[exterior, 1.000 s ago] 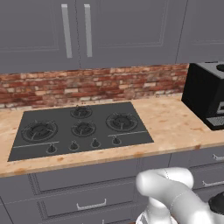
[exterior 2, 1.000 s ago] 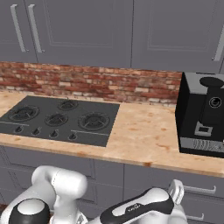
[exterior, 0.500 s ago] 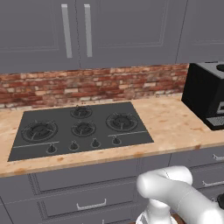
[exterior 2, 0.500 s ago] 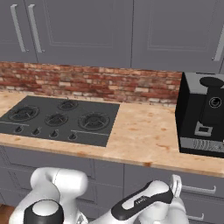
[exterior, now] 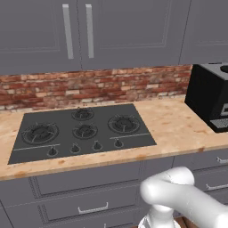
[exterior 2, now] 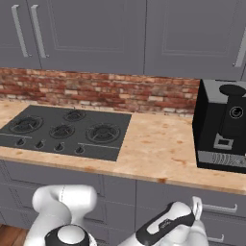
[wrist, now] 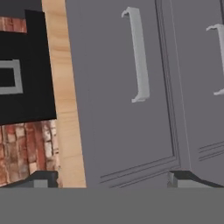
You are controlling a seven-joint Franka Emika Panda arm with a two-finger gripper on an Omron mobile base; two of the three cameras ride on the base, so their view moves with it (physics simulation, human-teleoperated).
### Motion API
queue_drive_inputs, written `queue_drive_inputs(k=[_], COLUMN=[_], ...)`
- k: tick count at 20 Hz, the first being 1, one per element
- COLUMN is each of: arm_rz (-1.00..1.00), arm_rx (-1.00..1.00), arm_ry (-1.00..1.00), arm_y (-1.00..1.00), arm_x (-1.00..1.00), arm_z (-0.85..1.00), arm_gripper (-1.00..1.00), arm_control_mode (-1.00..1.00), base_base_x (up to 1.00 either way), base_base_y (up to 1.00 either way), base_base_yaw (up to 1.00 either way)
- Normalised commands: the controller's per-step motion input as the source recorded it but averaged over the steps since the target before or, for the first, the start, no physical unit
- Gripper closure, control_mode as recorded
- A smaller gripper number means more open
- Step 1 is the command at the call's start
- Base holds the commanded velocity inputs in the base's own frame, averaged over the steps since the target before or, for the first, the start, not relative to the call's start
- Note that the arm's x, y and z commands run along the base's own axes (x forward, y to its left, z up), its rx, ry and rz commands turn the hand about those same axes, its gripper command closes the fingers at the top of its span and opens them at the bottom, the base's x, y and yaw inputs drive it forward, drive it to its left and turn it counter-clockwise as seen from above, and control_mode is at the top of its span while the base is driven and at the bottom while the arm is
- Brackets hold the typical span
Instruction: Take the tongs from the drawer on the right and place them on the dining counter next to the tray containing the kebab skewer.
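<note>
your pincer (wrist: 111, 179) tips wide apart, gripping nothing, at bottom of hand view, facing panelled grey drawer front (wrist: 127, 109) with silver bar handle (wrist: 138, 54); beige table edge (wrist: 65, 96) at left.

Matt grey drawer fronts (wrist: 127, 109), brushed-metal handles (wrist: 138, 54)

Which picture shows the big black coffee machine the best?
The right base view: the coffee machine stands mostly in view on the counter, front facing us. The left base view cuts more of it off at the edge. The hand view shows a tilted black part.
</note>
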Motion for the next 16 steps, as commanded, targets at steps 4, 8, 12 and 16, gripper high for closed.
queue_drive_inputs(k=[4,8,12,16], arm_rz=[0.00,0.00,0.00,0.00], arm_rx=[0.00,0.00,0.00,0.00], arm_ry=[0.00,0.00,0.00,0.00], arm_y=[-0.11,-0.09,-0.11,-0.14], arm_x=[0.30,0.25,0.17,0.18], arm_z=[-0.17,-0.15,-0.26,-0.30], arm_gripper=[-1.00,-1.00,-1.00,-1.00], arm_control_mode=[-1.00,-1.00,-1.00,-1.00], base_base_x=[0.00,0.00,0.00,0.00], base_base_y=[0.00,0.00,0.00,0.00], base_base_yaw=[0.00,0.00,0.00,0.00])
